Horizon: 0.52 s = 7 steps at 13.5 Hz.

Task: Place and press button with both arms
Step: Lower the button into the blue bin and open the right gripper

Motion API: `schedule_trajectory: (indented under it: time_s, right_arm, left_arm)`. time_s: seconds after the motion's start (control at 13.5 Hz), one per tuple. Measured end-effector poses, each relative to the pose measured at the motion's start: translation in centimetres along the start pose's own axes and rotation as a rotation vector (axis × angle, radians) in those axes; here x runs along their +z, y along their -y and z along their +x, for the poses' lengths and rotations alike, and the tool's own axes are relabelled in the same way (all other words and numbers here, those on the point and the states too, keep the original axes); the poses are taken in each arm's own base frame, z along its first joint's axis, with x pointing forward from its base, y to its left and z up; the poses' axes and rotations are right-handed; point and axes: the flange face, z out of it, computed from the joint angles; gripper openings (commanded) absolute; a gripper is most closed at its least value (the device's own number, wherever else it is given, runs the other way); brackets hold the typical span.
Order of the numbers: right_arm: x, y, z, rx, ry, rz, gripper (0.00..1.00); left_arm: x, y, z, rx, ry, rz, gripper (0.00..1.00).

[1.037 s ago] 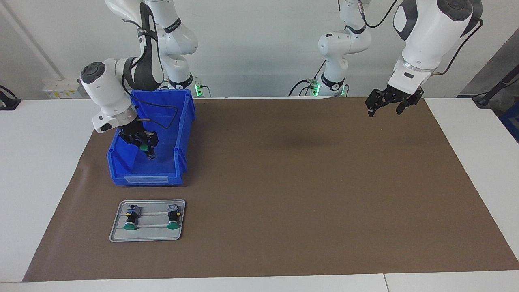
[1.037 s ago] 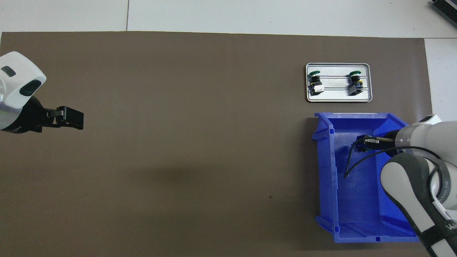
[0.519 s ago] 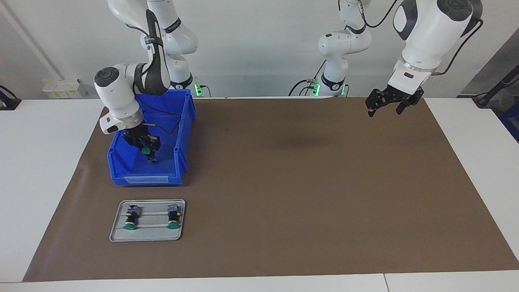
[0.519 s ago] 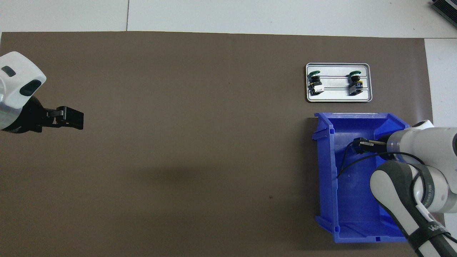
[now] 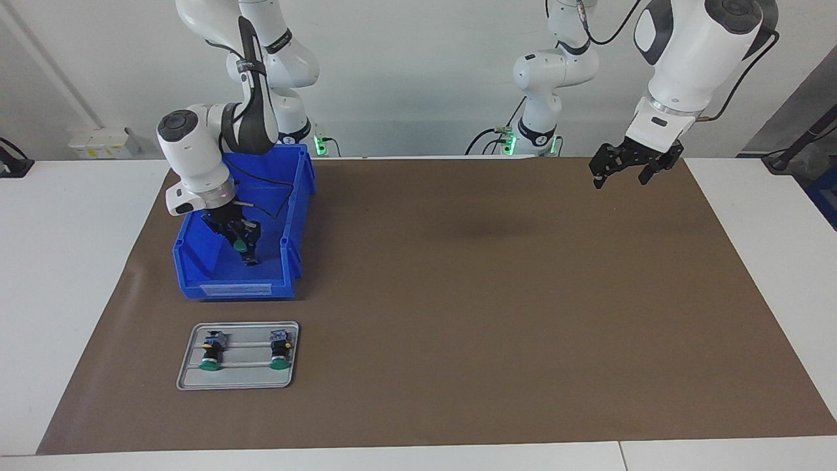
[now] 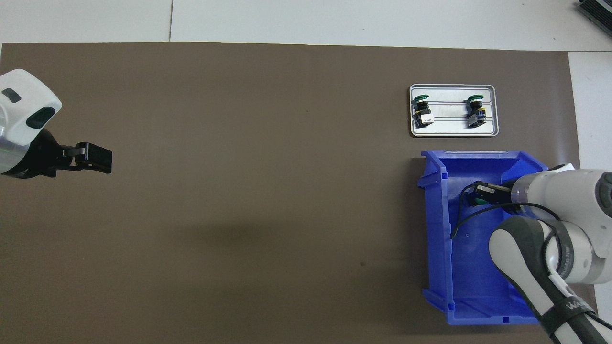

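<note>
My right gripper [image 5: 245,252] reaches down inside the blue bin [image 5: 235,288], at the end of the bin farther from the robots. It is opening around a button [image 5: 240,246], whose green cap shows at the fingertips. From overhead the same gripper [image 6: 474,196] and the green cap [image 6: 473,201] sit low over the bin's floor [image 6: 478,282]. Two more buttons [image 5: 210,353] [image 5: 280,350] lie on a grey tray [image 5: 239,381]. My left gripper [image 5: 620,178] hangs open and empty in the air at the left arm's end of the table.
The grey tray [image 6: 454,134] lies on the brown mat [image 5: 490,294], just farther from the robots than the bin. A black cable [image 6: 459,224] loops from the right wrist into the bin. White tabletop borders the mat.
The right gripper has sunk lower into the bin and shifted slightly toward the table's middle, carrying the green-capped button with it. The left arm has not moved.
</note>
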Motion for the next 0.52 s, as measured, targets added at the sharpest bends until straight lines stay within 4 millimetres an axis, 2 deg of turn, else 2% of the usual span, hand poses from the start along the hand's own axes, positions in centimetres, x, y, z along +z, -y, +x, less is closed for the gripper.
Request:
schedule_trajectory:
  time_s: [0.07, 0.22, 0.3, 0.52]
  right_arm:
    - [-0.1, 0.0, 0.1, 0.000, -0.002, 0.000, 0.95]
    - [-1.5, 0.3, 0.8, -0.002, 0.023, -0.007, 0.97]
    - [-3.3, 0.7, 1.6, -0.007, 0.047, -0.015, 0.98]
    - [-10.9, 1.9, 4.2, -0.022, 0.050, -0.021, 0.98]
  left_arm:
    - [0.0, 0.0, 0.0, 0.000, 0.000, 0.000, 1.00]
    - [0.0, 0.0, 0.0, 0.000, 0.000, 0.000, 1.00]
    - [0.0, 0.0, 0.0, 0.000, 0.000, 0.000, 1.00]
    - [0.0, 0.0, 0.0, 0.000, 0.000, 0.000, 1.00]
